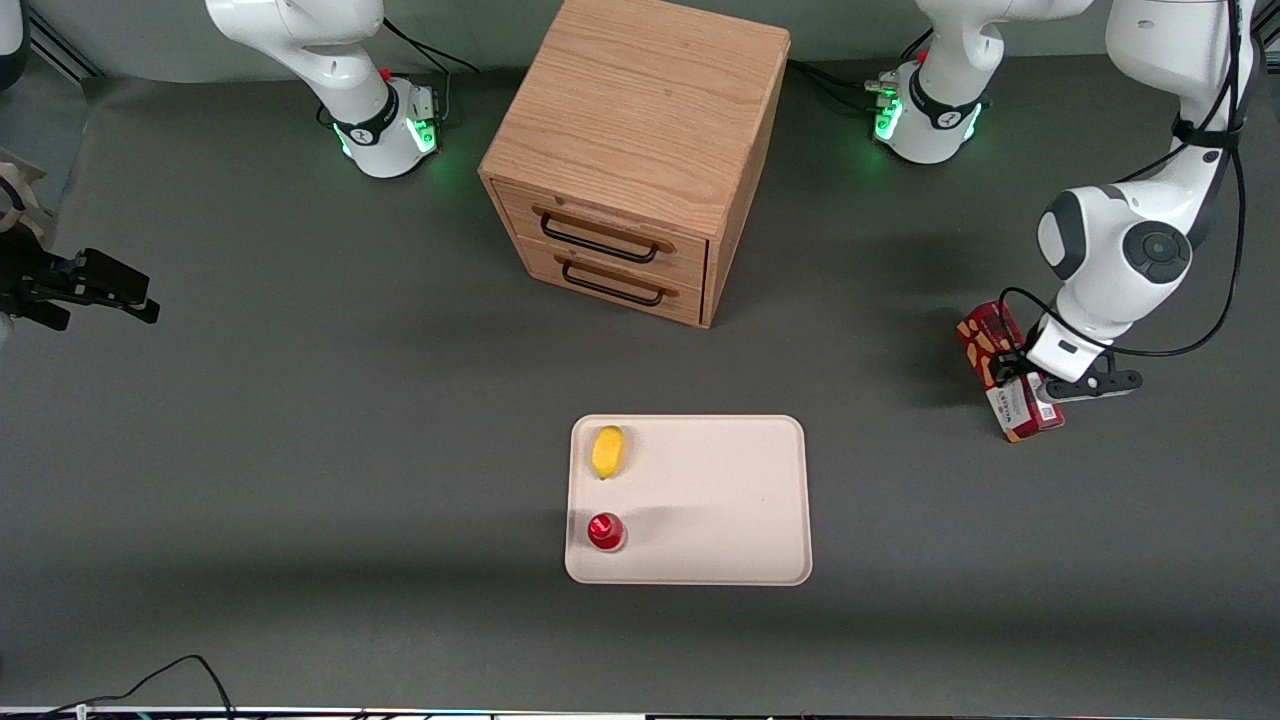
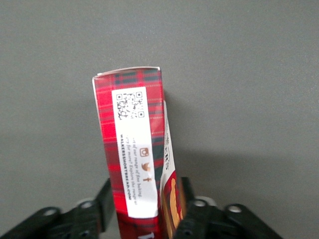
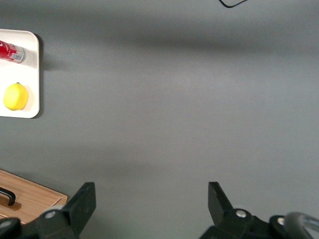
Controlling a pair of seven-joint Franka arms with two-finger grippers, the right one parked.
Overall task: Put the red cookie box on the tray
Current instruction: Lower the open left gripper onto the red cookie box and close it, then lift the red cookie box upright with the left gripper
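The red cookie box (image 1: 985,345) is a long tartan carton with a white label, turned onto a narrow edge, toward the working arm's end of the table. My left gripper (image 1: 1018,385) comes down over its middle. In the left wrist view the box (image 2: 134,144) runs out from between the two black fingers (image 2: 106,205), which press on both broad faces, so the gripper (image 2: 147,209) is shut on it. I cannot tell whether the box still touches the table. The cream tray (image 1: 720,500) lies apart from it, nearer the front camera and toward the table's middle.
On the tray's edge toward the parked arm lie a yellow lemon (image 1: 607,452) and a small round red object (image 1: 605,531). A wooden two-drawer cabinet (image 1: 630,150) stands farther from the front camera than the tray. A black cable (image 1: 150,680) lies at the table's front edge.
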